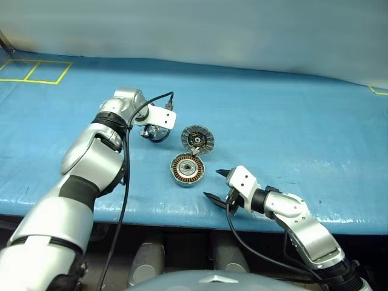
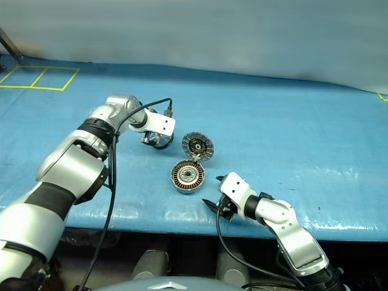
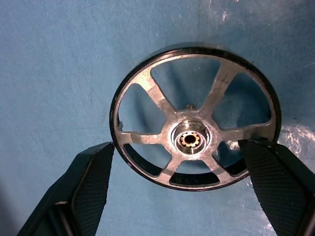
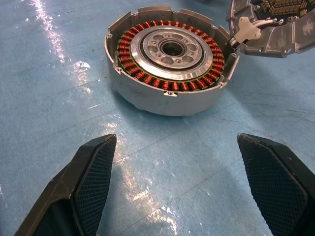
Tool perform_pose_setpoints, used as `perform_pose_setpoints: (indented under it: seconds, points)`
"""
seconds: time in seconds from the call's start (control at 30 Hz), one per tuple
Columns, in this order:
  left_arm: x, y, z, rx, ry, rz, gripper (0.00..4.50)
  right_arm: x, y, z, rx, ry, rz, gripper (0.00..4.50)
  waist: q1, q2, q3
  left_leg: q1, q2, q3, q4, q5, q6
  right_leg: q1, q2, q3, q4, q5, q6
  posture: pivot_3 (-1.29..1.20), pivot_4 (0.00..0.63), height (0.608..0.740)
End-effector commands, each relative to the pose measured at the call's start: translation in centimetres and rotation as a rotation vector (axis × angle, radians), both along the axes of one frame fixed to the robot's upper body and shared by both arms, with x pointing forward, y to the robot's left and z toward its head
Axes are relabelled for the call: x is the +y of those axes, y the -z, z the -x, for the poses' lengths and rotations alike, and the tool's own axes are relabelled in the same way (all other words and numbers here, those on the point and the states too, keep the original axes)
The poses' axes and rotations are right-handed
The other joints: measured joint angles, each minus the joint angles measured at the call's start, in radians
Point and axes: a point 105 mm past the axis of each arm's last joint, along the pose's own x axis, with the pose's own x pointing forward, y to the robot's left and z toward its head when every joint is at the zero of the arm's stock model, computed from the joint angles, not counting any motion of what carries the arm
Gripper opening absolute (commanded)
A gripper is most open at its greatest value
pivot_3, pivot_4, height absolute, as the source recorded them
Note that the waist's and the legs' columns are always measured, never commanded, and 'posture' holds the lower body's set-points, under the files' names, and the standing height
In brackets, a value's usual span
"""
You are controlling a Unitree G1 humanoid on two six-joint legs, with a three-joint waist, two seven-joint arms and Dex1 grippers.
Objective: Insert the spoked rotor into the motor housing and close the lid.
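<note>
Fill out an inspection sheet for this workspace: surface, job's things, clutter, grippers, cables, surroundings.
Surface: blue tarp, wrinkled and glossy.
Job's things: motor housing open, copper windings showing; lid swung open, lying flat behind it, joined by wires; spoked rotor flat on the tarp, outside the housing.
Clutter: nothing seen.
Grippers: left gripper open, fingers either side of the rotor; right gripper open, empty, facing the housing.
Cables: black cable along the left arm, another below the right wrist.
Surroundings: yellow floor lines at far left, pale wall behind.
</note>
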Motion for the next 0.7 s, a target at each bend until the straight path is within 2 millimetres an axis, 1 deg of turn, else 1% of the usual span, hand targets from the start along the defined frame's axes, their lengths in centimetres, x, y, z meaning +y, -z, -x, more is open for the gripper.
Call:
perform_pose_setpoints:
  seconds: [0.03, 0.1, 0.2, 0.27, 0.33, 0.6, 0.7]
  points:
    - [-0.01, -1.12, -0.27, -0.026, 0.012, 0.026, 4.41, 0.08, -1.14, -0.4, -0.049, -0.003, -0.005, 4.16, 0.0, 0.0, 0.0, 0.0, 0.0, 0.0, 0.0, 0.0, 0.0, 0.0, 0.0, 0.0, 0.0, 0.0, 0.0, 0.0, 0.15, 0.74]
    - [0.07, -1.13, -0.26, -0.025, 0.012, 0.023, 4.41, 0.17, -1.19, -0.54, -0.054, -0.008, -0.004, 4.16, 0.0, 0.0, 0.0, 0.0, 0.0, 0.0, 0.0, 0.0, 0.0, 0.0, 0.0, 0.0, 0.0, 0.0, 0.0, 0.0, 0.15, 0.74]
    - [0.15, -0.72, 0.0, 0.003, 0.007, 0.023, 3.84, 0.26, -1.32, -0.68, -0.059, -0.01, -0.005, 4.16, 0.0, 0.0, 0.0, 0.0, 0.0, 0.0, 0.0, 0.0, 0.0, 0.0, 0.0, 0.0, 0.0, 0.0, 0.0, 0.0, 0.15, 0.74]
    - [0.03, -0.5, 0.0, 0.0, 0.004, 0.033, 3.14, 0.27, -1.37, -0.75, -0.061, -0.01, -0.005, 4.16, 0.0, 0.0, 0.0, 0.0, 0.0, 0.0, 0.0, 0.0, 0.0, 0.0, 0.0, 0.0, 0.0, 0.0, 0.0, 0.0, 0.15, 0.74]
    - [-0.1, -0.37, -0.05, -0.009, 0.008, 0.035, 2.56, 0.25, -1.4, -0.75, -0.062, -0.01, -0.004, 4.16, 0.0, 0.0, 0.0, 0.0, 0.0, 0.0, 0.0, 0.0, 0.0, 0.0, 0.0, 0.0, 0.0, 0.0, 0.0, 0.0, 0.15, 0.74]
    - [-0.21, -0.19, 0.02, -0.006, 0.02, 0.027, 2.56, 0.09, -1.47, -0.78, -0.066, -0.005, 0.001, 4.16, 0.0, 0.0, 0.0, 0.0, 0.0, 0.0, 0.001, 0.0, 0.0, 0.0, 0.0, 0.0, 0.001, 0.002, 0.003, 0.0, 0.15, 0.74]
    - [-0.25, -0.24, 0.25, 0.021, 0.019, 0.042, 2.0, 0.09, -1.43, -0.81, -0.066, -0.003, 0.003, 4.16, 0.0, 0.0, 0.0, 0.0, 0.0, 0.0, 0.001, 0.0, 0.0, 0.0, 0.0, 0.0, 0.001, 0.002, 0.002, 0.0, 0.15, 0.74]
